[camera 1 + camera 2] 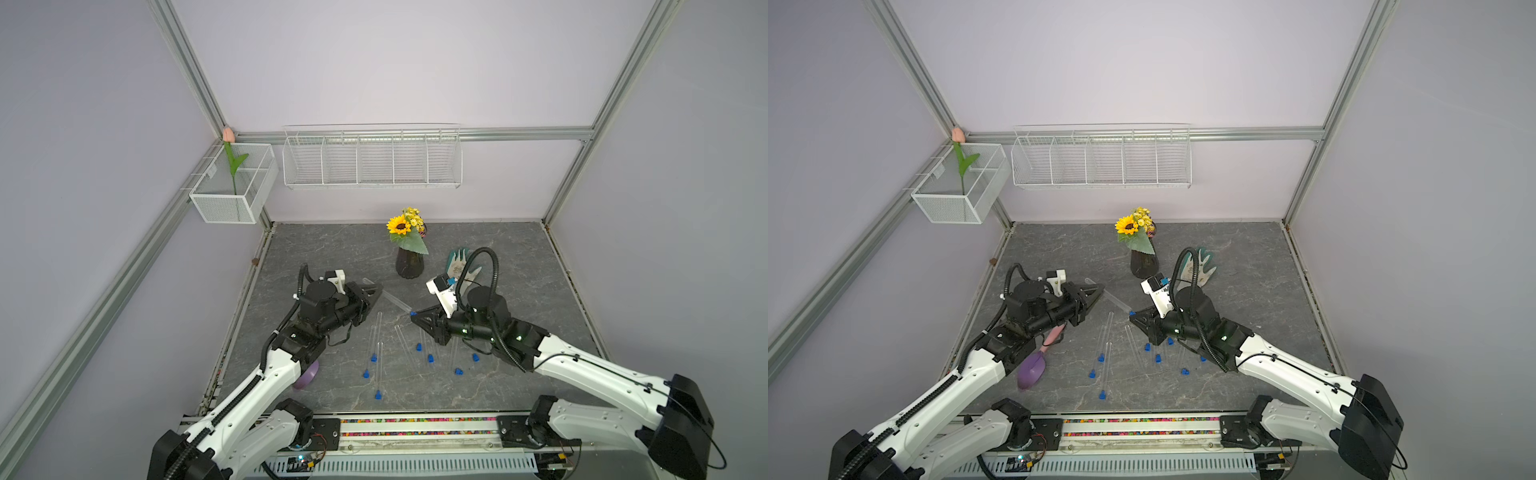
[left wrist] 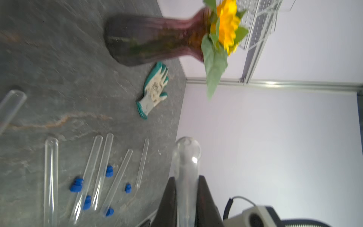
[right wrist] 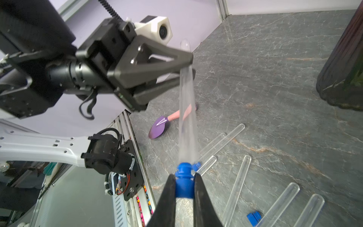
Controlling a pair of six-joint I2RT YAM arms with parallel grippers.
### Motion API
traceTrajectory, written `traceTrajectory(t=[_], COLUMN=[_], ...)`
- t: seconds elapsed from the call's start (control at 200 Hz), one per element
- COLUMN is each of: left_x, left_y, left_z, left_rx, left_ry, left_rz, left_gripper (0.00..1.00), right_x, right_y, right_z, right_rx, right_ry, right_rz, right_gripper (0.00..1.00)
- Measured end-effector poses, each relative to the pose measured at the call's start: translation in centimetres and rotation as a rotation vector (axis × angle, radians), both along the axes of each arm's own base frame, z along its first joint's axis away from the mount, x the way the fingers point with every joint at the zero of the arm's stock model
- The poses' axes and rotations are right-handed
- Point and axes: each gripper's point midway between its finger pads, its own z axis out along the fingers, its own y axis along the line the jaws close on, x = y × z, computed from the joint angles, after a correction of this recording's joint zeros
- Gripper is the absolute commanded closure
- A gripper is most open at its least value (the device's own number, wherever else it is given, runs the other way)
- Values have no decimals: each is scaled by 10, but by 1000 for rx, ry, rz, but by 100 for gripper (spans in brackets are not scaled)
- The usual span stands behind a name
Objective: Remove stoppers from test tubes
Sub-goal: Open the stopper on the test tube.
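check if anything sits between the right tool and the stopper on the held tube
Nothing visible does: the right tool is shut directly on the blue stopper, while the left tool clamps that test tube off the table.

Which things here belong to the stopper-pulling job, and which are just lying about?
Job: held test tube, its blue stopper, left tool, right tool, other tubes, other stoppers.
Lying about: flower vase, glove, purple scoop, wire rack.

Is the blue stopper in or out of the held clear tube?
In, apparently: blue stopper meets the clear tube, no gap.
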Motion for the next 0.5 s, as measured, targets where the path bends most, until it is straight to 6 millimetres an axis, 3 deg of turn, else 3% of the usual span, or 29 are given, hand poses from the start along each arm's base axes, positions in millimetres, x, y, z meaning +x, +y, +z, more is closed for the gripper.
traceTrajectory(t=[0.13, 0.285, 0.5], left_x=[12, 14, 12], left_y=[23, 27, 23], left_z=[-13, -18, -29], left_rx=[21, 47, 287], left_ry=[27, 30, 48], left_rz=[93, 100, -30], left_gripper=[100, 100, 100], right_x=[-9, -10, -5], right_y=[1, -1, -11], right_z=[-4, -9, -22], right_rx=[-28, -50, -141], right_ry=[-22, -27, 22], right_rz=[36, 37, -19], right_gripper=[88, 88, 87])
